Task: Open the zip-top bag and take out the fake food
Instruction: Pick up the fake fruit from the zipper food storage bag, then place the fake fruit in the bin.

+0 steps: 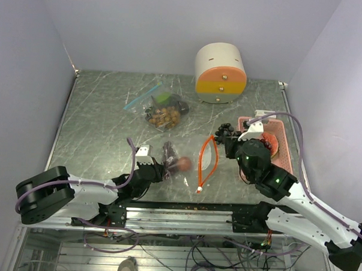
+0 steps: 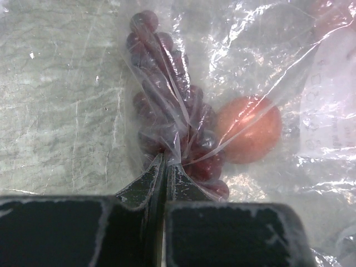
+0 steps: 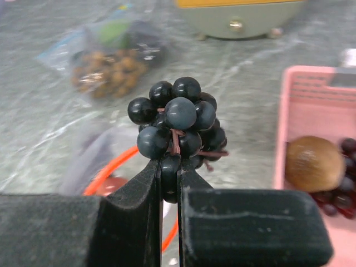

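removal in hand: dark grape bunch (image 3: 178, 119) held clenched in right gripper (image 3: 169, 167); zip-top bag (image 2: 250, 50) film pinched by left gripper (image 2: 166, 167). release over the pink basket (image 3: 317, 100) is judged next.

This is a robotics lab test cell. Plain pale partition walls (image 1: 174, 27) box in a marble-patterned tabletop (image 1: 98, 108). A left arm (image 1: 88, 191) and a right arm (image 1: 298, 200) are bolted to an aluminium frame rail (image 1: 183, 219) at its near edge, with loose cables (image 1: 203, 253) tangled below. The goods include plastic fake food (image 1: 164, 115).
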Available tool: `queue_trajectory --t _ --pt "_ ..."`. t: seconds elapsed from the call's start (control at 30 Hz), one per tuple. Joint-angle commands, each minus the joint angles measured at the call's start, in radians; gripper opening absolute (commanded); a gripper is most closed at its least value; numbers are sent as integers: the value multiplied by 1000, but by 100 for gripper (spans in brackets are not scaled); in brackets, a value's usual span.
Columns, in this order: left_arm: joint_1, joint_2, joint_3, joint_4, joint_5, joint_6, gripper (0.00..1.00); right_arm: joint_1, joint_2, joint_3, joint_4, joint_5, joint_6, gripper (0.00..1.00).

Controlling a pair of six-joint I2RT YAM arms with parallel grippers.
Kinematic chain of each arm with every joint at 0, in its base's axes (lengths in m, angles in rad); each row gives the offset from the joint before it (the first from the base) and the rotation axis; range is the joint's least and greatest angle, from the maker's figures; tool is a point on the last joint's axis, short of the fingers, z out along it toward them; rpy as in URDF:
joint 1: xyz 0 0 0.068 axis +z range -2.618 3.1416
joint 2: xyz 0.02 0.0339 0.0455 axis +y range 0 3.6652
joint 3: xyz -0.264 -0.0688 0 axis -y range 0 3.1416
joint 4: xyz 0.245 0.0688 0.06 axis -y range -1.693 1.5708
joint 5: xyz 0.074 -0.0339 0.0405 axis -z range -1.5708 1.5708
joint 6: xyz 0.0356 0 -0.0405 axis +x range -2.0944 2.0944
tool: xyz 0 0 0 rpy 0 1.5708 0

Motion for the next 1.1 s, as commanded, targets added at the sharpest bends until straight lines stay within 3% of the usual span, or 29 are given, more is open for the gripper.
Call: queue_trajectory --t 0.0,0.2,0.57,0.6,0.63,0.7,0.8,0.93,1.07 --pt "4 33 12 18 9 -2 10 -28 51 56 -177 310 27 0" --pt "5 56 18 33 19 1 10 -81 95 112 -321 568 192 0" --pt "6 59 16 37 18 2 10 -253 126 100 -369 622 278 2" --pt "6 61 16 38 20 3 10 -265 136 105 -386 622 300 8" --pt "7 63 16 37 22 3 10 -272 145 109 -399 626 317 21" --pt "7 63 17 37 22 4 10 -278 162 113 -403 626 317 55" --pt "7 64 17 39 21 4 11 -279 160 109 -371 595 268 75" --pt "7 73 17 48 25 3 11 -279 129 70 -237 456 166 77" --pt "8 85 21 57 29 4 10 -279 120 -11 -64 85 152 61"
